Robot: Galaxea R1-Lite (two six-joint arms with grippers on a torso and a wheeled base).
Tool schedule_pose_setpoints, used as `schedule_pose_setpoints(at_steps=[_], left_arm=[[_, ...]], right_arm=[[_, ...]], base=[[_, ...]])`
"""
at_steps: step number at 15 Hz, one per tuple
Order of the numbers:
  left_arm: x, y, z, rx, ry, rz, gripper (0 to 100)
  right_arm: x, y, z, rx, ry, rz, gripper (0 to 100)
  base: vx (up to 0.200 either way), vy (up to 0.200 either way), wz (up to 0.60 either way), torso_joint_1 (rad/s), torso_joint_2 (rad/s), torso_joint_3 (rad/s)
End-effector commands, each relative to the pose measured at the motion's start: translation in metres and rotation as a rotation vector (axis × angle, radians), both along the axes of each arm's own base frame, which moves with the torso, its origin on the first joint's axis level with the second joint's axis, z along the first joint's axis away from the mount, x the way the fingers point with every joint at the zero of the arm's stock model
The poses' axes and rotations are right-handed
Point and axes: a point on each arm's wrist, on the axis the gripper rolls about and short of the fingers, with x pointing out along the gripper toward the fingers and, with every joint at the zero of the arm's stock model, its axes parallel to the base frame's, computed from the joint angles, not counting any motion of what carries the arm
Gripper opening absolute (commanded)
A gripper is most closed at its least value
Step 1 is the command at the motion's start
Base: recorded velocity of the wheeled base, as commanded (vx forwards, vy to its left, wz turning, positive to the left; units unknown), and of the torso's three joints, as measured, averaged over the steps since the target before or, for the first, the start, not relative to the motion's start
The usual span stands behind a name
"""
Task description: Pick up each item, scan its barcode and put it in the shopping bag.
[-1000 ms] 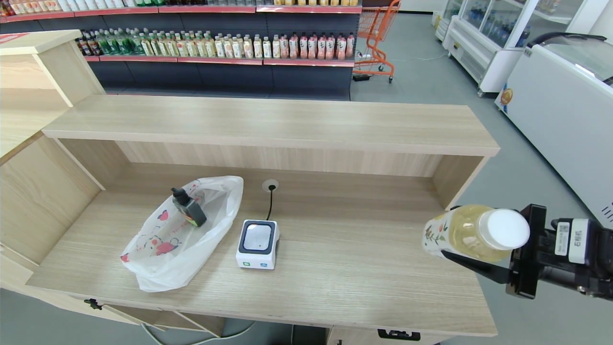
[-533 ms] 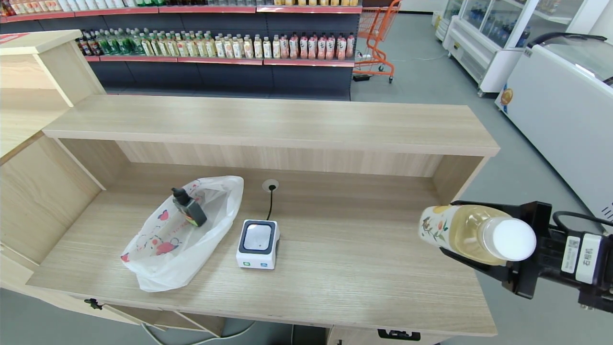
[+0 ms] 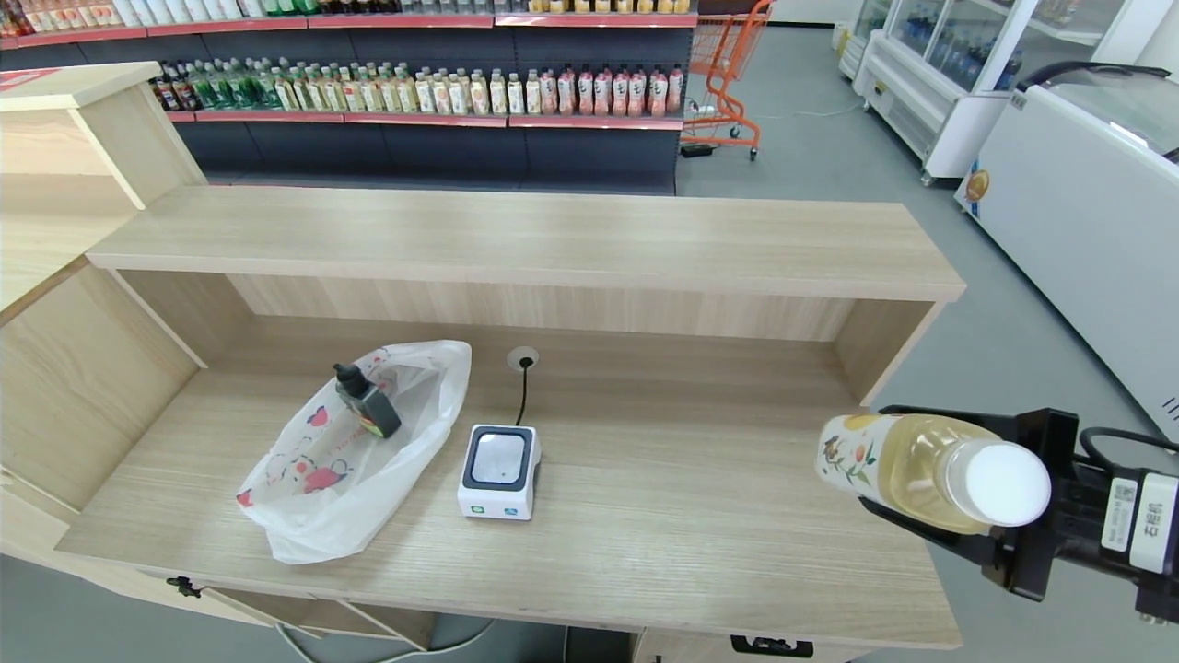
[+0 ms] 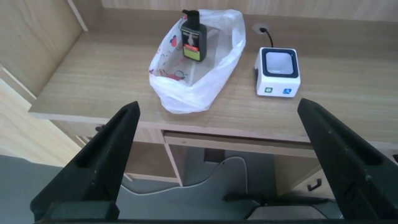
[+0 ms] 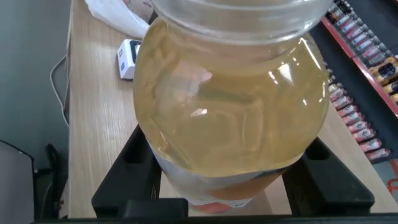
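The edge cuts off the cap of our bottle (image 5: 230, 112), and the bottle hides part of our right gripper (image 3: 875, 458).

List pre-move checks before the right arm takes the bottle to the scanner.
1. Grasp: right gripper shut on the clear plastic bottle of yellow drink, white cap towards the wrist: ok.
2. Barcode turned towards the white box scanner: cannot tell.
3. Scanner window uncovered on the wooden counter: ok.
4. Mouth of the white printed plastic shopping bag open, dark pump bottle inside: ok.
5. Spare arm: left gripper open, holding nothing: ok.
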Motion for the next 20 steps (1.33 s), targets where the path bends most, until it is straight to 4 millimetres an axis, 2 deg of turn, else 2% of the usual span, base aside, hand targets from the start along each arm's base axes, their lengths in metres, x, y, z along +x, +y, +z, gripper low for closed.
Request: schedule_pose_setpoints(at_steps=[1,7,10,13,16,17,20], left_arm=[[0.0,0.0,0.0,-0.003,0.0,0.0,100],[0.0,0.0,0.0,-0.008,0.0,-0.002,100],[0.0,0.0,0.0,-0.006,0.001,-0.002,100],[0.0,0.0,0.0,-0.006,0.0,-0.002,100],[0.0,0.0,0.0,-0.005,0.001,-0.002,100],[0.0,0.0,0.0,-0.005,0.001,-0.002,100],[0.0,0.0,0.0,-0.005,0.001,-0.002,100]], right_arm=[[0.0,0.0,-0.001,0.008,0.018,0.006,0],[0.025,0.004,-0.007,0.021,0.088,0.01,0],[0.045,0.007,-0.017,0.017,0.128,0.029,0],[0.051,0.008,-0.03,0.008,0.174,0.031,0],[0.063,0.009,-0.04,0.013,0.156,0.045,0],[0.073,0.005,-0.047,0.017,0.137,0.043,0],[0.084,0.002,-0.057,0.021,0.132,0.038,0]], base=[[0.0,0.2,0.0,0.007,0.0,0.002],[0.0,0.2,0.0,0.002,0.0,0.004],[0.0,0.2,0.0,-0.001,0.0,0.002],[0.0,0.2,0.0,0.004,0.0,0.001],[0.0,0.2,0.0,0.004,0.0,0.002],[0.0,0.2,0.0,0.002,0.0,0.012],[0.0,0.0,0.0,0.0,0.0,0.0]])
